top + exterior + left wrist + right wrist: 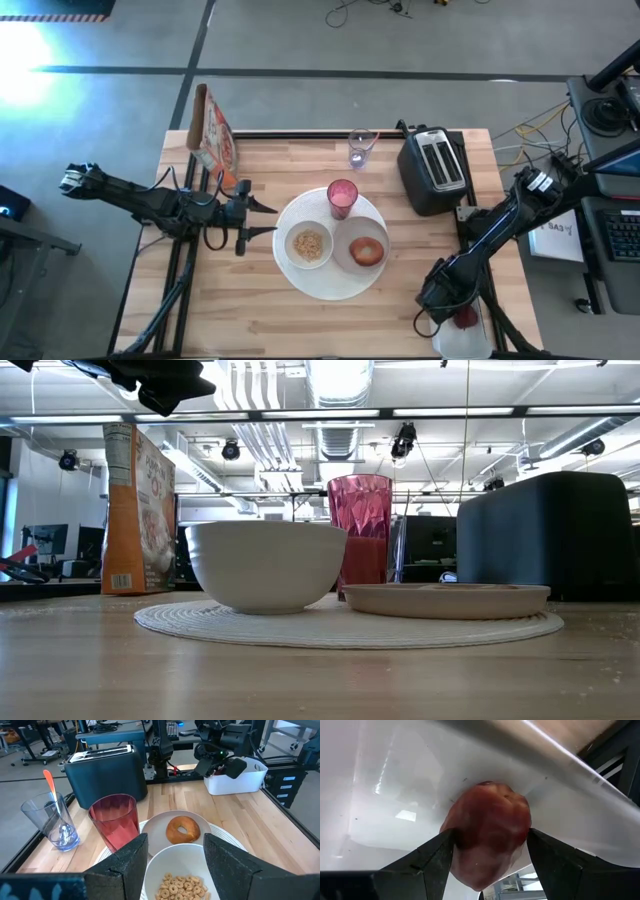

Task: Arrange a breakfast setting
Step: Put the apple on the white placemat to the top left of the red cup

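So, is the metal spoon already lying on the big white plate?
No, the metal spoon stands inside the clear glass beside the pink cup, not on the big white plate.
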### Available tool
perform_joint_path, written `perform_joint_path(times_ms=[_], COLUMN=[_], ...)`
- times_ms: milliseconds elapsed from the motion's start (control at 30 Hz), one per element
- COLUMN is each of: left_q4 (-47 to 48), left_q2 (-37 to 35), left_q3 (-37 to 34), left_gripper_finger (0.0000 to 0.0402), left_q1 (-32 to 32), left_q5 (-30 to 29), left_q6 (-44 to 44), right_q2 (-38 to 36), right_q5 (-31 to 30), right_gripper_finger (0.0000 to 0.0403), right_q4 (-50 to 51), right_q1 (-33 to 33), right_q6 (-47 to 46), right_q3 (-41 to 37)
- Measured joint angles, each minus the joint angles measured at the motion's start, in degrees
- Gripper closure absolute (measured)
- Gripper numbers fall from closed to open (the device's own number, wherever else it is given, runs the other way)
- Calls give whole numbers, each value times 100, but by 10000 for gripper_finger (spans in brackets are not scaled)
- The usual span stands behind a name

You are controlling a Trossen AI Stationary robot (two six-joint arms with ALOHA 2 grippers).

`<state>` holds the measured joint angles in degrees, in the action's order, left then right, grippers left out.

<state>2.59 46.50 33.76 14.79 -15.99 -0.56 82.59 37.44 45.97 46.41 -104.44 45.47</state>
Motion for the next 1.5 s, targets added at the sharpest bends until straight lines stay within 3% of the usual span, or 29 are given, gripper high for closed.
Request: perform_joint_path(times_ms=[600, 900, 1267, 1500], left_q4=[2, -1, 4, 43], left_q2=[0, 1, 0, 0], left_q3=[0, -2, -2, -2], left_gripper_finger=[225, 225, 225, 225], left_q1=[0, 0, 0, 0], left_q5=[0, 0, 0, 0], left_q6=[-13, -20, 63, 63], right_q2=[-46, -520, -1128, -817], right_q5=[134, 130, -880, -770], right_gripper_finger=[182, 182, 182, 182], right_q4=[-594, -669, -687, -1210], right_q1=[11, 15, 11, 11], right_q6=[182, 119, -807, -682], right_q3=[-9, -9, -9, -9])
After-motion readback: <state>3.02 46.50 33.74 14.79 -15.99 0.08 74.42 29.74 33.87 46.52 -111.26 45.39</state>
